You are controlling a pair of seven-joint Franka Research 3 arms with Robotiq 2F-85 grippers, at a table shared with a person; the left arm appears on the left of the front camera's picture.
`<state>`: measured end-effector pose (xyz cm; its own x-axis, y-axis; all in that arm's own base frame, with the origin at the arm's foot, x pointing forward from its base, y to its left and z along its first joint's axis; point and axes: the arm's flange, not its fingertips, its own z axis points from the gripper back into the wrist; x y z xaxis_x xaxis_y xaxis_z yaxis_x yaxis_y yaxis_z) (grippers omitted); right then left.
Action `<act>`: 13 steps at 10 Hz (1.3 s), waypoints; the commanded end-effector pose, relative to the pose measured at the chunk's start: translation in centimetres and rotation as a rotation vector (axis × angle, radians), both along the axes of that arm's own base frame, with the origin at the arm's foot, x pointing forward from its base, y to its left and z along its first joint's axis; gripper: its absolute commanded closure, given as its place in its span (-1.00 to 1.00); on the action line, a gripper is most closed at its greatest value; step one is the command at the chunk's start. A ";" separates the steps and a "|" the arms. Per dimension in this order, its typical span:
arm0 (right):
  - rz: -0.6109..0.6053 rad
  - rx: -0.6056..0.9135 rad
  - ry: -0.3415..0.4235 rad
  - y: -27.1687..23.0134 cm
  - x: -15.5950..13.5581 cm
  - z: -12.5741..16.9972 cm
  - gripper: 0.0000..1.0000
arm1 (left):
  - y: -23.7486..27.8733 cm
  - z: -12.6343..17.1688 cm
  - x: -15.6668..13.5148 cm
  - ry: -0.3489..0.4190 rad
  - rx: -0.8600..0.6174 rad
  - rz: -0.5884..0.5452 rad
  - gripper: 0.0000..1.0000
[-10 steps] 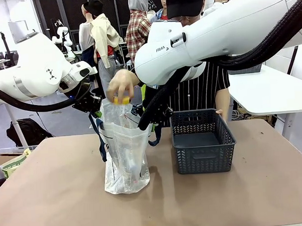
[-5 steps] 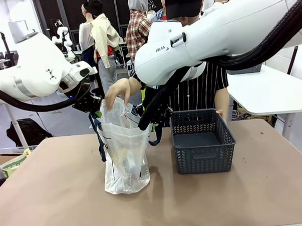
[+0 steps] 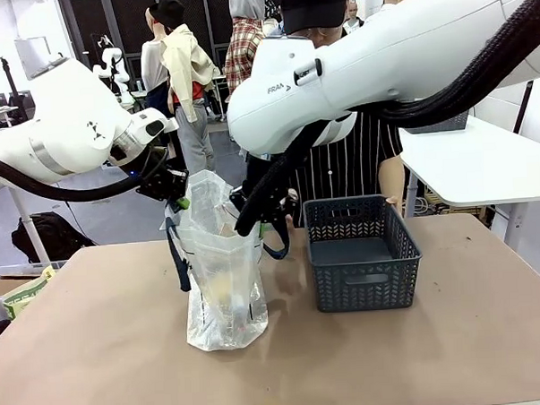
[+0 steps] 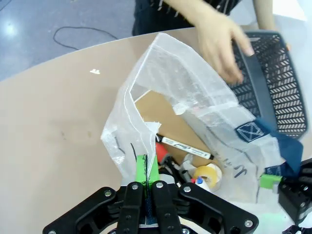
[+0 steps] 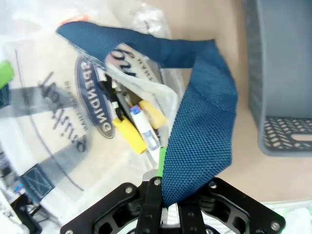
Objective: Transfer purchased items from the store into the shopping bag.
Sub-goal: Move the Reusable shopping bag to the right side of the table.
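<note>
Two grippers pinched shut at shopping bag (image 3: pixel 222 285) mouth: left gripper (image 4: pixel 146 168) on translucent rim, right gripper (image 5: pixel 161 163) on navy strap (image 5: pixel 204 122). Bag stood upright beside basket (image 3: pixel 362 261); purchased items (image 5: pixel 131 129) seen inside bag. Step judged: mouth held open for person's hand (image 4: pixel 222 44). Next: steady grip required, strap not to be slackened.

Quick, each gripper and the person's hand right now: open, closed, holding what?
Left gripper: closed, pinching the shopping bag rim.
Right gripper: closed on the bag's opposite rim, by the blue strap.
Person's hand: open, looks empty.
</note>
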<state>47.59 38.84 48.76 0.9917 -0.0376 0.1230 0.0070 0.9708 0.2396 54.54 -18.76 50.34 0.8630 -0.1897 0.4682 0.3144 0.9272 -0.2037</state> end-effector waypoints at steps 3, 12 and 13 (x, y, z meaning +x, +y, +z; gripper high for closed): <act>0.075 0.058 -0.017 2.6 1.0 -0.2 1.00 | -0.1 -1.0 -0.1 0.014 -0.130 -0.085 0.12; 0.132 0.078 -0.040 6.5 2.1 -0.1 1.00 | -0.2 -1.5 -0.5 -0.041 -0.396 -0.235 0.12; 0.130 0.071 -0.039 6.7 2.3 -0.1 1.00 | -0.2 -1.7 -0.6 -0.044 -0.415 -0.256 0.12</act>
<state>48.91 45.08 48.85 0.9871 0.0678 0.1453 -0.1099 0.9459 0.3054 54.12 -19.71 49.06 0.8075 -0.1680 0.5655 0.4966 0.7109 -0.4979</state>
